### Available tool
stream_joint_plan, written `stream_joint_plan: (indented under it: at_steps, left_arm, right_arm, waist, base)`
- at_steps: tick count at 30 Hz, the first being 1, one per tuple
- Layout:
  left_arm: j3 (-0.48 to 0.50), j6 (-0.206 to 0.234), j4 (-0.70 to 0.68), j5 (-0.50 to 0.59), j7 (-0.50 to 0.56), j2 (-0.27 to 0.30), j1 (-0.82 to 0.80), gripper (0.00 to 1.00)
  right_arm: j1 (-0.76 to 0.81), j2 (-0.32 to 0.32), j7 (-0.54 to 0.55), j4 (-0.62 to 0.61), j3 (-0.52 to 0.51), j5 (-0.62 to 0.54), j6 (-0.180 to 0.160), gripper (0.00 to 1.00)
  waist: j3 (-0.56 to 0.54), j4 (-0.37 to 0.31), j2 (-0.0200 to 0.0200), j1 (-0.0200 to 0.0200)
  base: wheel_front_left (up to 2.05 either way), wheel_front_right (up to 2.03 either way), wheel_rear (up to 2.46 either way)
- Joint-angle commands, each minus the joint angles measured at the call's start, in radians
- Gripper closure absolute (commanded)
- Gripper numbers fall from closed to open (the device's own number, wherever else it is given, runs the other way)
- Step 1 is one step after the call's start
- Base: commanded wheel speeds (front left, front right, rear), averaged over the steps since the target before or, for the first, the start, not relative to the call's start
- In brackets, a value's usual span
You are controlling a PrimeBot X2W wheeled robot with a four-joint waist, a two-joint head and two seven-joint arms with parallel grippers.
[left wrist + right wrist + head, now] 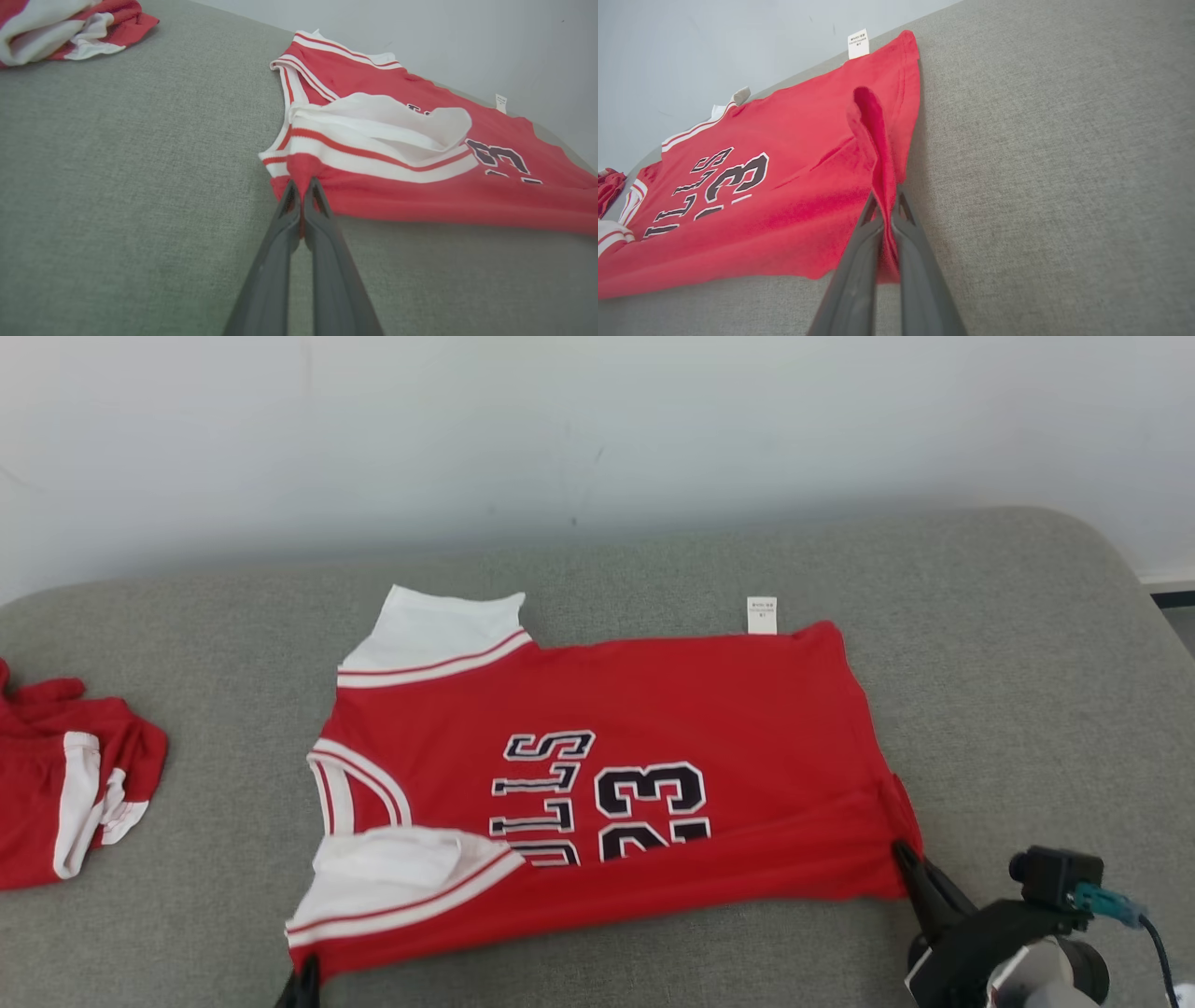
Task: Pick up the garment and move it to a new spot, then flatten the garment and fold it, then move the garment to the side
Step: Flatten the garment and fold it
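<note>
The garment (653, 709) is a red basketball jersey with white trim and dark lettering, spread sideways on the grey cushion, its near long edge folded a little over itself. My left gripper (303, 980) is shut on the near left corner by the white armhole trim; in the left wrist view the fingers (302, 186) pinch red cloth of the garment (397, 154). My right gripper (904, 854) is shut on the near right hem corner, and the right wrist view shows a raised red fold of the garment (784, 186) caught between its tips (887, 200).
A second red and white garment (65, 784) lies crumpled at the cushion's left edge, also in the left wrist view (70, 23). The grey cushion (1027, 663) has bare room to the right and in front. A pale wall (597, 429) stands behind.
</note>
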Motion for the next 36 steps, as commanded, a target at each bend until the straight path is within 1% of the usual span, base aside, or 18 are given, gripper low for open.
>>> stream_joint_plan:
  at_steps: [1, 5, 8, 9, 10, 11, 12, 13, 18, 21, 24, 27, 29, 31, 36]
  left_arm:
    - [0.005, 0.007, -0.008, 0.003, -0.003, -0.001, 0.024, 1.00]
    - [0.005, 0.030, -0.083, -0.002, -0.002, -0.017, 0.100, 1.00]
    - [-0.004, 0.041, -0.111, -0.004, 0.007, -0.023, 0.129, 1.00]
    - [-0.008, 0.048, -0.113, 0.010, 0.007, -0.017, 0.130, 1.00]
    - [-0.014, 0.052, -0.114, 0.019, 0.007, -0.014, 0.129, 0.51]
    - [-0.014, 0.046, -0.117, 0.012, 0.006, -0.023, 0.126, 0.00]
    - [-0.009, 0.049, -0.113, 0.009, 0.004, -0.025, 0.123, 0.00]
    - [-0.007, 0.051, -0.108, 0.020, 0.003, -0.017, 0.118, 0.00]
    - [0.032, 0.063, -0.128, 0.050, -0.003, -0.013, 0.105, 0.00]
    - [0.084, 0.073, -0.172, 0.092, -0.002, -0.012, 0.100, 0.00]
    - [0.148, 0.065, -0.224, 0.138, -0.003, -0.032, 0.113, 0.00]
    - [0.205, 0.067, -0.272, 0.208, -0.003, -0.046, 0.127, 0.00]
    - [0.240, 0.064, -0.299, 0.252, -0.003, -0.061, 0.136, 0.00]
    - [0.265, 0.063, -0.318, 0.302, -0.003, -0.067, 0.144, 0.00]
    - [0.300, 0.047, -0.333, 0.384, -0.003, -0.091, 0.156, 0.00]
  right_arm:
    - [0.015, -0.006, 0.003, -0.005, -0.007, 0.003, -0.002, 1.00]
    - [0.093, -0.013, 0.023, -0.047, -0.049, -0.006, -0.002, 1.00]
    - [0.135, -0.004, 0.045, -0.076, -0.083, -0.021, -0.002, 1.00]
    - [0.143, 0.000, 0.048, -0.084, -0.093, -0.031, -0.002, 0.84]
    - [0.150, 0.002, 0.049, -0.091, -0.104, -0.048, -0.002, 0.47]
    - [0.155, 0.008, 0.041, -0.097, -0.119, -0.062, -0.002, 0.08]
    - [0.158, 0.015, 0.038, -0.102, -0.133, -0.073, -0.002, 0.00]
    - [0.161, 0.023, 0.035, -0.108, -0.142, -0.087, -0.002, 0.00]
    - [0.158, 0.055, -0.001, -0.157, -0.185, -0.158, -0.002, 0.00]
    - [0.159, 0.078, -0.035, -0.190, -0.207, -0.206, -0.002, 0.00]
    - [0.159, 0.093, -0.076, -0.220, -0.217, -0.260, -0.002, 0.00]
    - [0.168, 0.127, -0.099, -0.237, -0.234, -0.282, -0.002, 0.00]
    - [0.170, 0.134, -0.109, -0.249, -0.238, -0.297, -0.002, 0.00]
    - [0.175, 0.144, -0.119, -0.262, -0.243, -0.311, -0.002, 0.00]
    - [0.184, 0.161, -0.134, -0.305, -0.249, -0.356, -0.002, 0.00]
  waist:
    - [-0.009, -0.003, 0.0001, 0.0002]
    - [-0.016, 0.005, 0.0001, 0.0002]
    - [-0.014, 0.012, 0.0001, 0.0002]
    - [-0.014, 0.013, 0.0001, 0.0002]
    - [-0.015, 0.014, 0.0001, 0.0002]
    - [-0.016, 0.016, 0.0001, 0.0002]
    - [-0.018, 0.017, 0.0001, 0.0002]
    - [-0.019, 0.017, 0.0001, 0.0002]
    - [-0.035, 0.014, 0.0001, 0.0002]
    - [-0.043, 0.013, 0.0001, 0.0002]
    - [-0.050, 0.014, 0.0001, 0.0002]
    - [-0.055, 0.015, 0.0001, 0.0002]
    - [-0.057, 0.016, 0.0001, 0.0002]
    - [-0.058, 0.017, 0.0001, 0.0002]
    - [-0.059, 0.023, 0.0001, 0.0002]
  base:
    - [0.00, 0.00, 0.00]
    - [0.00, 0.00, 0.00]
    - [0.00, 0.00, 0.00]
    - [0.00, 0.00, 0.00]
    - [0.00, 0.00, 0.00]
    - [0.00, 0.00, 0.00]
    - [0.00, 0.00, 0.00]
    - [0.00, 0.00, 0.00]
    - [0.00, 0.00, 0.00]
    - [0.00, 0.00, 0.00]
    - [0.00, 0.00, 0.00]
    - [0.00, 0.00, 0.00]
    - [0.00, 0.00, 0.00]
    - [0.00, 0.00, 0.00]
    - [0.00, 0.00, 0.00]
